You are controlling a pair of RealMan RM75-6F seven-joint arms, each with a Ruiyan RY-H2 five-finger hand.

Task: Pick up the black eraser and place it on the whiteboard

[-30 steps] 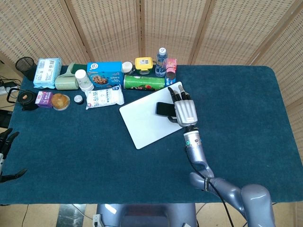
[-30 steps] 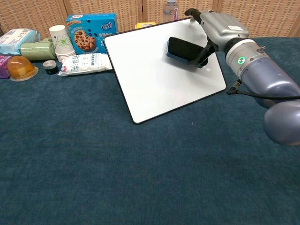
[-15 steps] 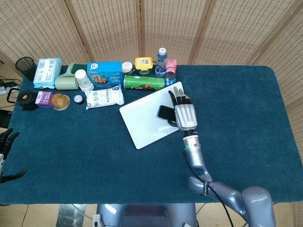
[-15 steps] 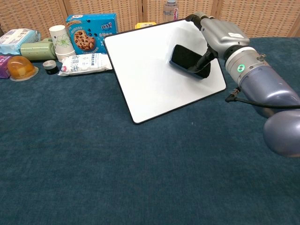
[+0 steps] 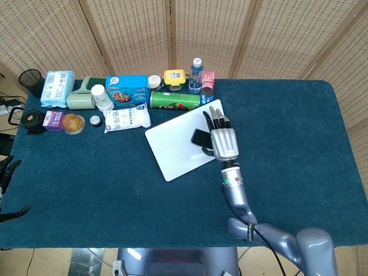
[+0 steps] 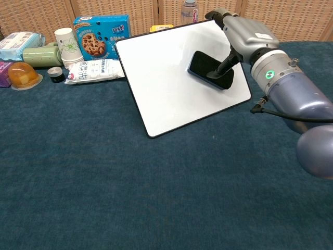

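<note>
The black eraser [image 5: 199, 137] [image 6: 210, 69] lies flat on the white whiteboard [image 5: 172, 146] [image 6: 166, 78], near its right corner. My right hand [image 5: 223, 138] [image 6: 247, 34] hovers over the board's right edge, its fingers stretched toward the back. Only its thumb tip touches the right end of the eraser, and bare board shows between the eraser and the palm. My left hand [image 5: 7, 169] shows only as dark spread fingers at the far left edge of the head view, holding nothing.
Along the table's back edge stand a cookie box [image 5: 126, 91], a green tube can [image 5: 175, 100], a water bottle [image 5: 196, 75], a paper cup [image 5: 100, 95], a snack pack [image 5: 127, 119] and a tissue pack [image 5: 57, 88]. Blue cloth [image 5: 115, 190] covers the table.
The eraser has gone from lifted under the right hand to lying flat on the whiteboard. The hand has drawn slightly toward me and its grip has loosened.
</note>
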